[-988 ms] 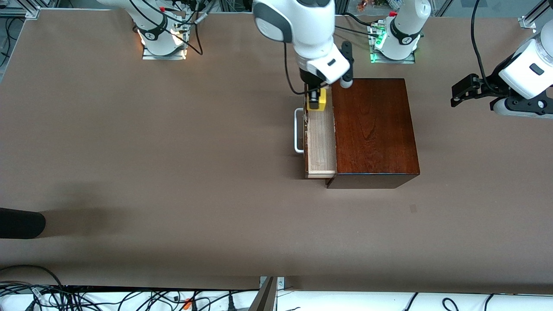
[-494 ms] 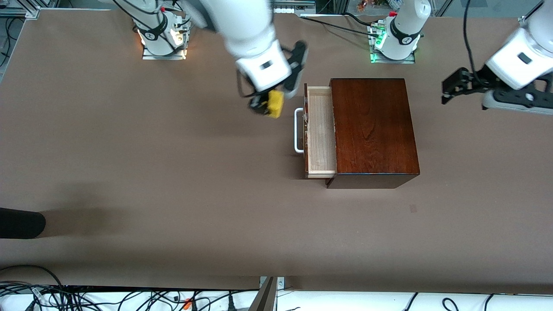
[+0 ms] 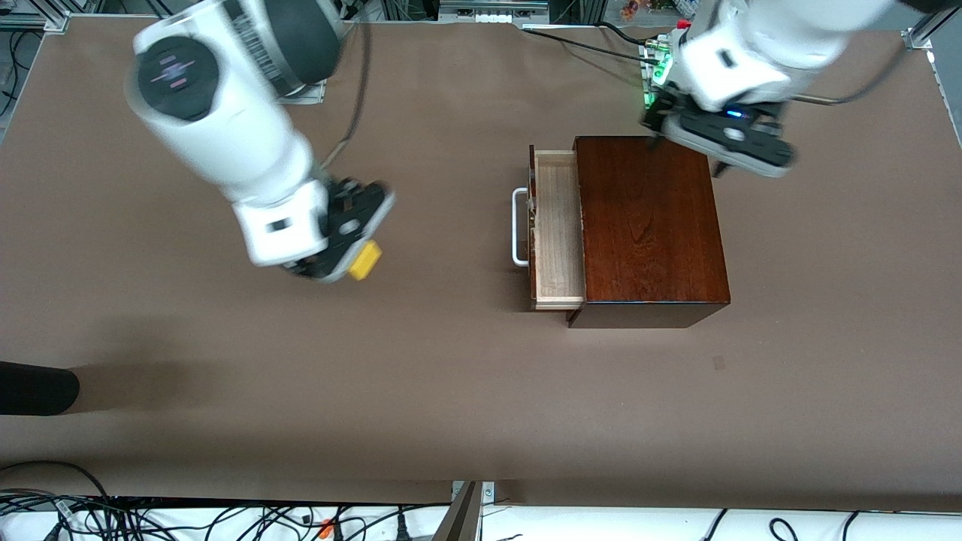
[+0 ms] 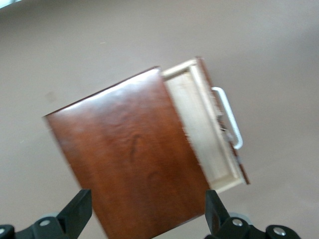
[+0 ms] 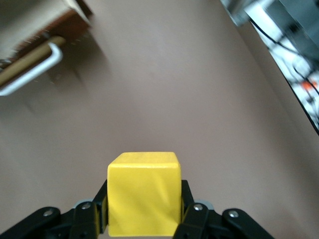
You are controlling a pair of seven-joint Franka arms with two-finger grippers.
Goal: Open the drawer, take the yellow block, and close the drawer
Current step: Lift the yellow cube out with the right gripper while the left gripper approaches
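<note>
Right gripper (image 5: 144, 219) pinched block (image 3: 365, 261) over bare counter (image 3: 451, 376) | left gripper (image 4: 149, 219) spread over box (image 3: 646, 225) | drawer (image 3: 558, 229) open

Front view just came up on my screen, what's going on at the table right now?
The right hand holds the yellow block clamped between its fingers, up over bare table toward the right arm's end, away from the wooden box. The drawer stands pulled out, and its visible light-wood inside shows nothing in it. The left hand is open over the box's top, near the edge toward the arm bases. Closing the drawer is not yet done.
</note>
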